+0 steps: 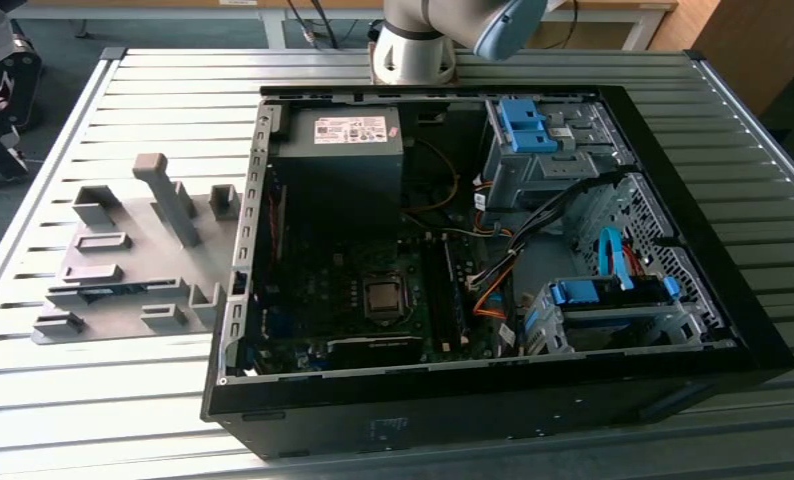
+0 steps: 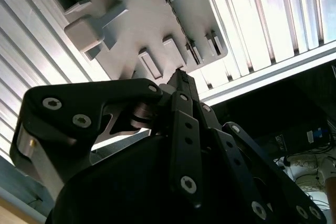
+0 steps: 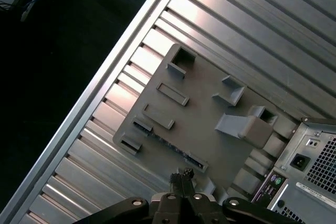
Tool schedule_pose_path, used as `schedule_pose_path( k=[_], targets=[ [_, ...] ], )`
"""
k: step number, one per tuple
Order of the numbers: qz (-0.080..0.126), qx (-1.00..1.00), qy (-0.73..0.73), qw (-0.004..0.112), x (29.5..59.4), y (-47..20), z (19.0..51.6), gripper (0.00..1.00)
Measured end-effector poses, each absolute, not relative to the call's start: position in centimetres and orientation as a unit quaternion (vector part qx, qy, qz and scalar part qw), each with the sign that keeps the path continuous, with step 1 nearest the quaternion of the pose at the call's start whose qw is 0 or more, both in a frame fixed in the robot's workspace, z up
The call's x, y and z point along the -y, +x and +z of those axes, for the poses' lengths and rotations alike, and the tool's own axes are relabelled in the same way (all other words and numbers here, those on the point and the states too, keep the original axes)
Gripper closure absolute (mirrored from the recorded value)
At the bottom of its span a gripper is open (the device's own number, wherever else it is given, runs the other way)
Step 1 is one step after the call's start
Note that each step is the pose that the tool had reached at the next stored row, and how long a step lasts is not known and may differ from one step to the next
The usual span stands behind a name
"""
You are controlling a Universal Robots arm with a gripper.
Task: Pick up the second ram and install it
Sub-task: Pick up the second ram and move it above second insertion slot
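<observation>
The second ram (image 1: 104,292) stands on edge in a slot near the front of the grey fixture plate (image 1: 137,262), left of the computer case in the exterior view. It is a thin dark strip with blue flecks in the first wrist view (image 3: 167,142), and a thin line along the plate (image 2: 179,23) in the second wrist view. My gripper (image 3: 181,176) hangs well above the plate, its tips over the ram's long side. The fingertips (image 2: 178,77) are pressed together with nothing between them.
An open black computer case (image 1: 717,330) lies on the slatted metal table (image 1: 90,400), motherboard (image 1: 350,290) exposed, blue drive brackets at the exterior view's right. Grey blocks and a tall post (image 1: 170,195) rise from the fixture plate. The arm's base (image 1: 417,50) stands behind the case.
</observation>
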State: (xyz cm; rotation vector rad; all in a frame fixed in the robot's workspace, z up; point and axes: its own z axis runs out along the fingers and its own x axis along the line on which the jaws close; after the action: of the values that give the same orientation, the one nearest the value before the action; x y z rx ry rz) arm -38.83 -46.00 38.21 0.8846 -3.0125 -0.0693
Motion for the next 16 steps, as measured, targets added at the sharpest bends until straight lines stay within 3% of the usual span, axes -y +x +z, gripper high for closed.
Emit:
schedule_pose_path(
  k=[16],
  targets=[
    [-0.022, 0.947, 0.322, 0.001, 46.00, -38.85, 38.19, 0.89]
  ],
)
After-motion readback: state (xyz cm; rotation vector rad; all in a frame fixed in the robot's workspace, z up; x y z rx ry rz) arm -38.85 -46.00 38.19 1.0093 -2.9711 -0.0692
